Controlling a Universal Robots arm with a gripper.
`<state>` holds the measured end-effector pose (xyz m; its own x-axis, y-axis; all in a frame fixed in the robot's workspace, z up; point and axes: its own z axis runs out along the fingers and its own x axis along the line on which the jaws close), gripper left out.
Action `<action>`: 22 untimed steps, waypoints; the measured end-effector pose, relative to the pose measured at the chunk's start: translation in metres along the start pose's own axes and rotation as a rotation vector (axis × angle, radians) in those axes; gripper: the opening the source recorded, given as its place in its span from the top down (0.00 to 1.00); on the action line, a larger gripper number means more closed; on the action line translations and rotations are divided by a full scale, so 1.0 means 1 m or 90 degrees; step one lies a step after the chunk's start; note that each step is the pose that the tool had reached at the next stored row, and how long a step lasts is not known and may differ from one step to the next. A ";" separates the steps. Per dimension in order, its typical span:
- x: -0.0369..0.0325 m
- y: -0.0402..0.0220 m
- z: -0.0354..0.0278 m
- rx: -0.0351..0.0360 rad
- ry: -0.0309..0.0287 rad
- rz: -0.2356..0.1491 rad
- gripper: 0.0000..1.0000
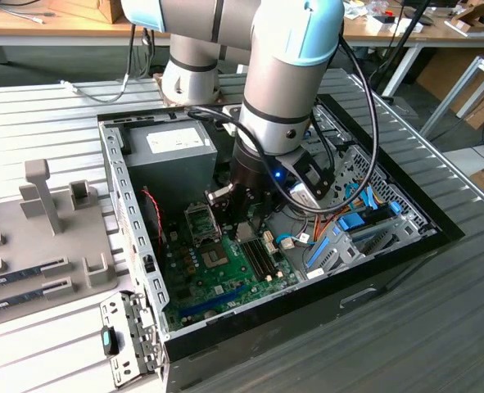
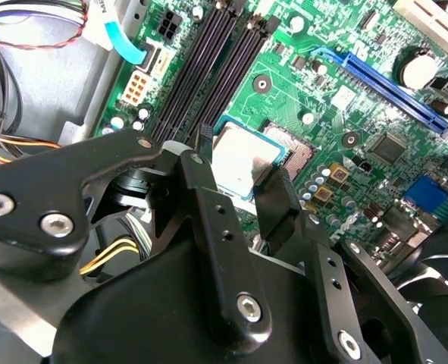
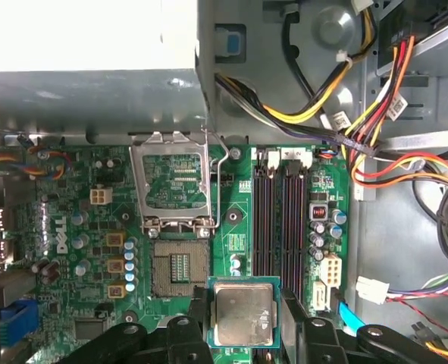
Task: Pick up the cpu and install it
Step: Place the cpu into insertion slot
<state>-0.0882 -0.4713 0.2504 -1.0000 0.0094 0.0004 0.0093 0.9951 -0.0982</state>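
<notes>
Silver-grey lid facing up, the square cpu sits flat, clamped at two opposite edges by the hand, over the motherboard just beside the open socket, edges parallel to it.

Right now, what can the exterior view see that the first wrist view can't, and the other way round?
The exterior view brings the big grey-and-blue robot arm and the grey tray of slots at the exterior view's left. The first wrist view brings the small square silver-topped cpu, gripped in the black pincer. Both share the green motherboard and its long black memory slots.
</notes>
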 end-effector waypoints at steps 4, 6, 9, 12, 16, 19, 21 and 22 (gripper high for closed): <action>0.0083 0.0018 0.0014 0.0001 0.0000 0.000 0.53; 0.0155 0.0019 0.0031 0.0000 0.0000 0.000 0.53; 0.0259 0.0020 0.0055 -0.0085 0.0001 0.000 0.53; 0.0312 0.0023 0.0083 -0.0191 0.0000 0.000 0.53; 0.0343 0.0029 0.0161 -0.0189 0.0002 0.000 0.53; 0.0368 0.0030 0.0187 -0.0189 0.0002 0.000 0.53; 0.0379 0.0023 0.0209 -0.0190 0.0001 0.000 0.53; 0.0380 0.0022 0.0219 -0.0190 0.0001 0.000 0.53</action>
<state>-0.1261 -0.4709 0.2285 -1.0000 0.0089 0.0006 0.0089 0.9976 -0.0684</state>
